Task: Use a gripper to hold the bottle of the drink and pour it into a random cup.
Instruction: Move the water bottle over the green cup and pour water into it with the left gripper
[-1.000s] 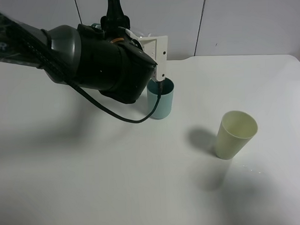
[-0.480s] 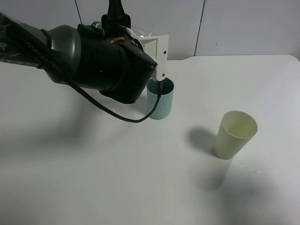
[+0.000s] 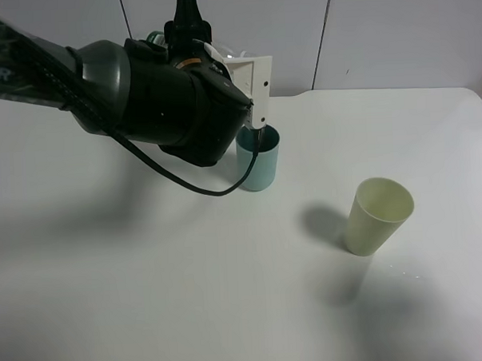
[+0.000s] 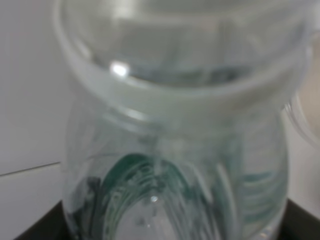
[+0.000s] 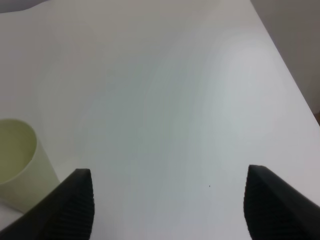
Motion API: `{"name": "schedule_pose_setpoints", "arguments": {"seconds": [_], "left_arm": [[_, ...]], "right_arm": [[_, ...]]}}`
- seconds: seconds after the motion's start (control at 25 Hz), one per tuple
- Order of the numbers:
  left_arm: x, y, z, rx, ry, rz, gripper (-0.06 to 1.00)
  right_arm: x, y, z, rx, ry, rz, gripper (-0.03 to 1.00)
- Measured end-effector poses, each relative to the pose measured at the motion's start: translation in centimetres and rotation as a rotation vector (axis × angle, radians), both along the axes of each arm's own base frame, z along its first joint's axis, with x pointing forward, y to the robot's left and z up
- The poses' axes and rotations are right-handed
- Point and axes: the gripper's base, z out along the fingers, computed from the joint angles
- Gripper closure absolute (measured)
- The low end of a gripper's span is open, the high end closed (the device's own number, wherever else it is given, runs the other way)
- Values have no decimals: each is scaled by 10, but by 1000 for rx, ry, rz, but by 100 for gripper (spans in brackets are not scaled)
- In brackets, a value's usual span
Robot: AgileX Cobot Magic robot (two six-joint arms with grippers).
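We find the bottle of the drink [image 4: 175, 160] filling the left wrist view. It is clear plastic, its open mouth is blurred and close to the lens, and green label print shows through the wall. The black fingers [image 4: 35, 232] of the left gripper [image 3: 251, 82] sit at either side of the bottle's body, clamped on it.

In the high view the bottle is almost wholly hidden behind the bulky black arm [image 3: 141, 97], so we cannot tell its tilt. The gripper's white body hangs in the upper middle of the frame, just above the rim of a teal cup [image 3: 259, 162]. A black cable [image 3: 185, 183] loops from the arm down in front of that cup.

To the lower right of centre, well apart from the teal cup, a pale yellow cup [image 3: 377, 218] stands upright on the white table [image 3: 150, 296], with its shadow to its left.

The right gripper [image 5: 170, 210] appears in its own camera. Its two black fingertips [image 5: 75, 207] are spread wide apart with table surface between them, and the pale yellow cup is near one of them.
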Motion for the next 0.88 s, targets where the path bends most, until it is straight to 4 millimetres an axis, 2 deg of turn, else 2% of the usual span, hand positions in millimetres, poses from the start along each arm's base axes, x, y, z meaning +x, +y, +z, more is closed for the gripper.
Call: {"name": "schedule_pose_setpoints", "arguments": {"seconds": [0.88], "left_arm": [[1, -2, 3, 60, -19, -35, 40]], "right_arm": [[0, 0, 0, 0, 0, 0, 33]]}}
